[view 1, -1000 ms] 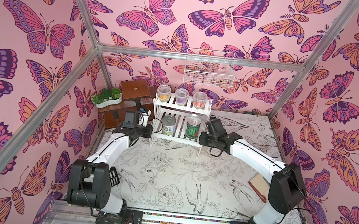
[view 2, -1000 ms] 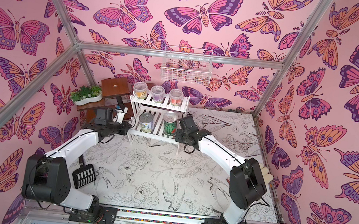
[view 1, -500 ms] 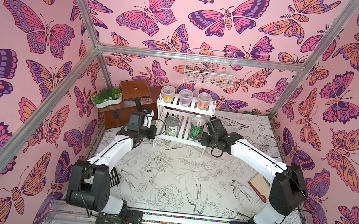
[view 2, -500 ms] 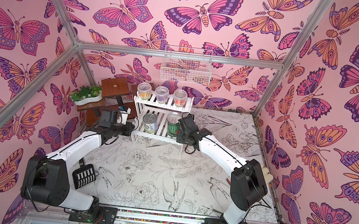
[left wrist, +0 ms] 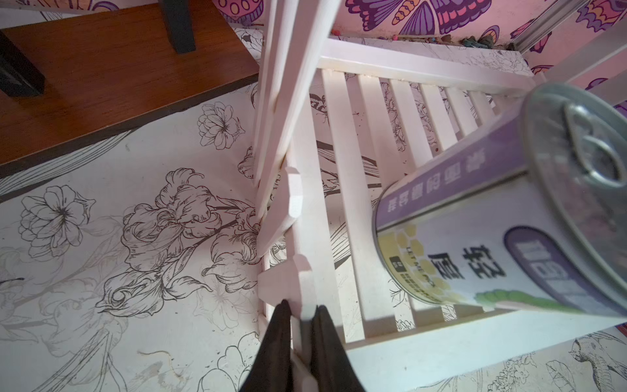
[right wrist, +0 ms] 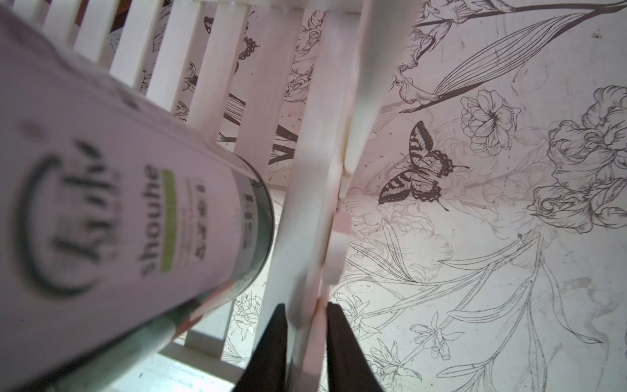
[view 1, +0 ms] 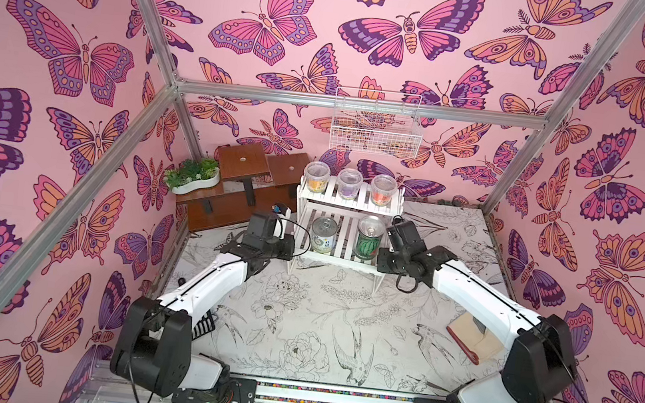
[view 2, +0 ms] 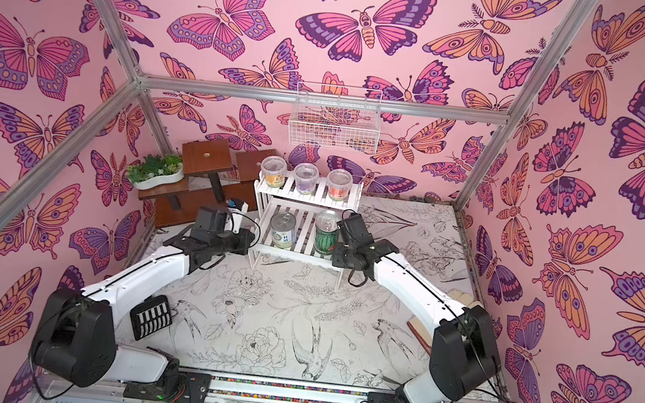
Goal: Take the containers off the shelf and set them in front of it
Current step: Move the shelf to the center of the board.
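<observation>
The white slatted shelf (view 1: 347,209) stands at the back of the floral mat. Its top tier carries three clear lidded cups: yellow (view 1: 316,176), purple (view 1: 349,183) and red-orange (view 1: 383,189). On the lower tier stand a white-green can (view 1: 324,235) and a watermelon can (view 1: 369,237). My left gripper (view 1: 293,246) is shut on the shelf's left side frame (left wrist: 291,203), with the white-green can (left wrist: 492,220) close by. My right gripper (view 1: 381,260) is part open around the right side frame (right wrist: 312,169), beside the other can (right wrist: 118,210). Both top views show all five containers on the shelf (view 2: 306,202).
A brown stepped stand (view 1: 247,185) with a white planter (view 1: 192,176) sits left of the shelf. A white wire basket (view 1: 376,125) hangs on the back wall above. A tan pad with a red edge (view 1: 471,342) lies by the right arm's base.
The shelf, with every container on it, has slid to the right between both grippers. The left gripper's jaws closed on the side frame during the past second.
</observation>
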Controlling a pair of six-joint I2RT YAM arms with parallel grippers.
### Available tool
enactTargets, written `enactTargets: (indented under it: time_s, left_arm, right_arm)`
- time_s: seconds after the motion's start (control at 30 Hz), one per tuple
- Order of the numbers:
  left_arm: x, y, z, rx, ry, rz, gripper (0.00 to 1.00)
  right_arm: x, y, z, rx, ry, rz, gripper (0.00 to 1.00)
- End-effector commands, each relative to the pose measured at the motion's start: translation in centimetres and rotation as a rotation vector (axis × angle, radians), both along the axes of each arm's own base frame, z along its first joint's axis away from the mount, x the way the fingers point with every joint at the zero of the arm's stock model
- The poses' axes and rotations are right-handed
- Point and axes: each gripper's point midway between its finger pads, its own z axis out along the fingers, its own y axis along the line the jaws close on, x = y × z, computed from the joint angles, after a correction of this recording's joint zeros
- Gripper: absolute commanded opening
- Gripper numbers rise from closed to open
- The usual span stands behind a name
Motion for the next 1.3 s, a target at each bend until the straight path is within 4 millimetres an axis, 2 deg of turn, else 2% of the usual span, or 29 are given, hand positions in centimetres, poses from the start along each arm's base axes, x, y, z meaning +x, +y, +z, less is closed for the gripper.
enactTargets:
  time_s: [0.0, 0.4, 0.43, 0.47, 0.6, 0.73, 0.77, 0.83, 0.9, 1.0, 1.27]
  left_arm:
    - [-4.3, -0.3, -4.2, 0.050, 0.165, -0.072, 0.02]
    - [-7.6, -2.3, -5.1, 0.060, 0.185, -0.082, 0.01]
    - [-7.9, -2.4, -4.3, 0.049, 0.160, -0.084, 0.01]
    - [-8.1, -2.6, -4.3, 0.052, 0.157, -0.088, 0.00]
    - [-8.2, -2.9, -4.8, 0.072, 0.165, -0.096, 0.00]
    - [-8.0, -3.1, -4.3, 0.070, 0.152, -0.102, 0.01]
    - [-7.9, -3.1, -5.5, 0.089, 0.183, -0.102, 0.02]
    - [-7.6, -3.2, -5.3, 0.094, 0.179, -0.105, 0.04]
    - [-7.4, -3.3, -5.2, 0.094, 0.175, -0.107, 0.07]
    - [-7.3, -3.3, -5.0, 0.091, 0.171, -0.105, 0.17]
    - [-7.2, -3.2, -4.0, 0.088, 0.141, -0.101, 0.53]
  right_arm:
    - [0.4, -4.6, 0.3, -0.125, -0.025, -0.026, 0.22]
    - [1.4, -8.0, 0.6, -0.166, -0.055, -0.072, 0.22]
    - [1.5, -8.3, 0.7, -0.167, -0.058, -0.078, 0.22]
    - [1.7, -8.5, 0.8, -0.167, -0.060, -0.082, 0.22]
    - [2.4, -8.8, 0.7, -0.176, -0.068, -0.085, 0.22]
    - [3.0, -8.6, 0.6, -0.182, -0.075, -0.074, 0.23]
    - [3.2, -8.5, 0.6, -0.185, -0.077, -0.070, 0.24]
    - [3.4, -8.4, 0.7, -0.184, -0.082, -0.063, 0.25]
    - [3.4, -8.2, 0.8, -0.179, -0.080, -0.050, 0.28]
    - [3.2, -7.9, 1.3, -0.165, -0.087, -0.038, 0.39]
    - [2.4, -7.6, 2.2, -0.128, -0.120, -0.007, 0.62]
